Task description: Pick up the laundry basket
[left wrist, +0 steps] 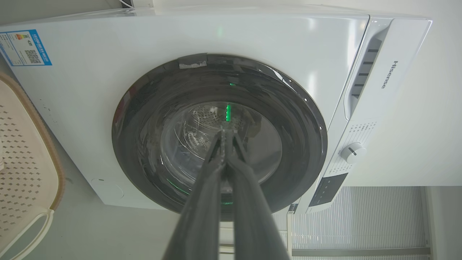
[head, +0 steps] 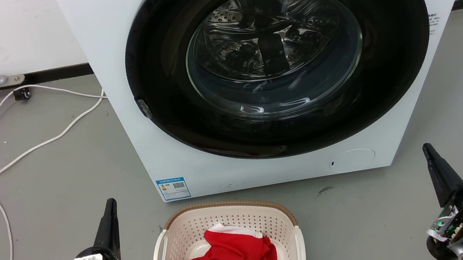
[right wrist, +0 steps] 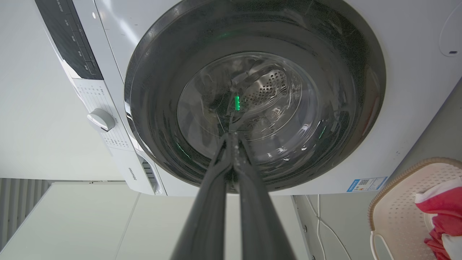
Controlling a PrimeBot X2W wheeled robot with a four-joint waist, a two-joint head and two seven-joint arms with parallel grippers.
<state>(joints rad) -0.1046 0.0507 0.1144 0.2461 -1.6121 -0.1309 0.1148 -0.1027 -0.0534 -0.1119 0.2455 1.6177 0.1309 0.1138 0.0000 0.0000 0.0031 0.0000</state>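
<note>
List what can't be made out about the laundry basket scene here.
Laundry basket: near end cut off by the head view's bottom edge.
Basket bottom: hidden under red-and-white clothing, head view.
Blue label on the washer: print too small to read, head view.

Bright, even indoor light with only faint, soft shadows on the grey floor (head: 62,181). Pale glare streaks and small green reflections cross the door glass (head: 275,51) of the washer (head: 264,171). The head view is sharp; both wrist views bow straight lines outward near their edges.
</note>
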